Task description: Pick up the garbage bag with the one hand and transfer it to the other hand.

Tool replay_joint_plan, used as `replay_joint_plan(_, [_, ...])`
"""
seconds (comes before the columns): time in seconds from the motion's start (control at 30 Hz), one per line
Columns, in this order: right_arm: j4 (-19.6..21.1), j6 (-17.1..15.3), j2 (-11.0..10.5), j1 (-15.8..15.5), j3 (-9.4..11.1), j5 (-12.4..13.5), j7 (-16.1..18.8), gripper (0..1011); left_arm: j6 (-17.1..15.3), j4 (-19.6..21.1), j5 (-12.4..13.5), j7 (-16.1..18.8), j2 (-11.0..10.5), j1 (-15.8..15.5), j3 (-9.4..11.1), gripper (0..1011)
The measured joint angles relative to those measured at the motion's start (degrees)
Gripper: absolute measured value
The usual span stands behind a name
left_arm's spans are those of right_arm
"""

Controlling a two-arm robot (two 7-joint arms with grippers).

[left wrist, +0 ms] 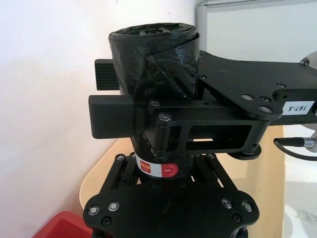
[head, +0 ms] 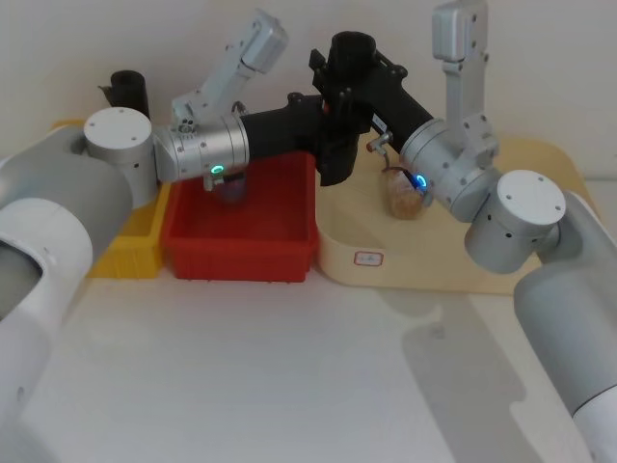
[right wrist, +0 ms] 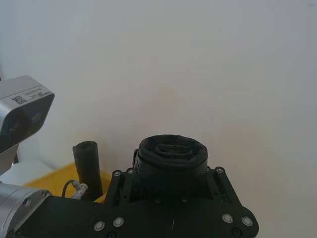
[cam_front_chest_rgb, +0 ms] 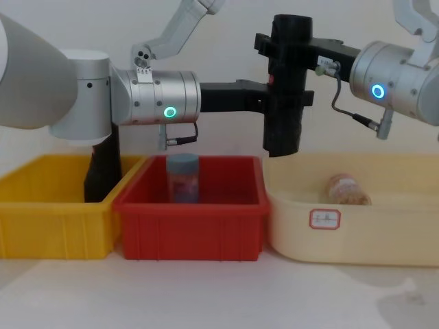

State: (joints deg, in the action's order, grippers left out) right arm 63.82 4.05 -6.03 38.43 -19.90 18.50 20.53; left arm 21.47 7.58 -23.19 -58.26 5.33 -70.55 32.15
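The garbage bag [cam_front_chest_rgb: 285, 133], a tall black roll with a red mark [left wrist: 168, 169] near its middle, hangs upright in the air above the gap between the red bin and the cream tray. My left gripper [cam_front_chest_rgb: 280, 103], on the green-ringed arm, is shut around its lower half. From the other side my right gripper [cam_front_chest_rgb: 288, 44], on the blue-ringed arm, is shut around its upper part. In the left wrist view the right gripper's fingers [left wrist: 114, 116] clamp the garbage bag [left wrist: 153, 54] crosswise. The roll's top [right wrist: 171, 156] shows between the right fingers.
Below stand a yellow bin [cam_front_chest_rgb: 48, 205], a red bin [cam_front_chest_rgb: 188, 226] holding a blue-capped jar [cam_front_chest_rgb: 183, 178], and a cream tray [cam_front_chest_rgb: 357, 236] with a jar lying in it [cam_front_chest_rgb: 346, 190]. Another black roll [head: 127, 92] stands in the yellow bin.
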Motion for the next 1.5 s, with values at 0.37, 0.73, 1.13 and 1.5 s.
replay_joint_plan(0.37, [-0.2,0.1,0.1,0.1,-0.1,-0.1,-0.1,540,0.0,0.0,0.0,0.0,0.0,0.0,0.0,390])
replay_joint_plan(0.73, [-0.3,0.1,0.1,0.1,-0.1,-0.2,-0.2,539,0.0,0.0,0.0,-0.1,0.0,0.0,0.0,430])
replay_joint_plan(1.13, [-0.3,0.3,0.0,0.1,-0.1,-1.2,-1.1,539,0.0,0.0,0.0,-0.1,0.0,0.0,0.0,792])
replay_joint_plan(1.5, [-0.5,2.0,0.0,0.6,0.0,-5.7,-6.7,539,0.0,0.0,0.0,-0.1,0.0,0.0,0.0,1001])
